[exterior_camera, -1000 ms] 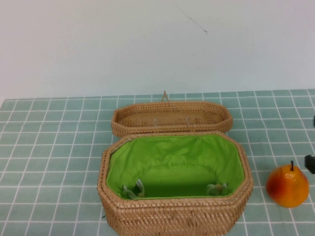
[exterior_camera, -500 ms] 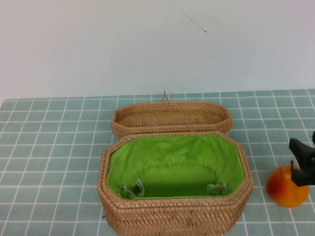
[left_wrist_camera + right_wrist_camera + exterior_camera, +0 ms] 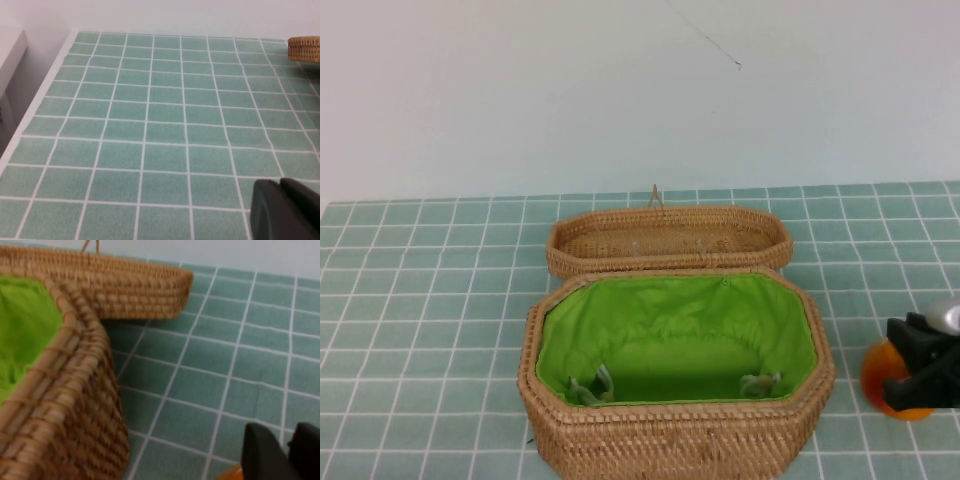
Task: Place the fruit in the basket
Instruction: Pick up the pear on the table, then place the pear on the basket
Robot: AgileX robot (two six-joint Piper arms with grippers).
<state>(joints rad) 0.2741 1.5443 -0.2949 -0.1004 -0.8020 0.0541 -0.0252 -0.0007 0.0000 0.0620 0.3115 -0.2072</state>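
The fruit (image 3: 878, 378) is a small orange pear on the tiles right of the basket (image 3: 675, 440), a large wicker basket with bright green lining, open and empty. My right gripper (image 3: 912, 362) hangs over the fruit and hides most of it. Its fingers are apart and hold nothing. In the right wrist view only an orange sliver of the fruit (image 3: 231, 473) shows beside the right gripper (image 3: 290, 455), with the basket's wall (image 3: 75, 405) close by. My left gripper (image 3: 282, 210) is shut and empty over bare tiles, out of the high view.
The shallow unlined wicker lid (image 3: 668, 238) lies just behind the basket, touching it; it also shows in the right wrist view (image 3: 125, 287). The green tiled cloth (image 3: 420, 300) covers the table. The table's left edge (image 3: 35, 120) shows in the left wrist view.
My right gripper has come in from the right edge, moved left and down, and now covers most of the fruit. The fruit, basket and lid have not moved.
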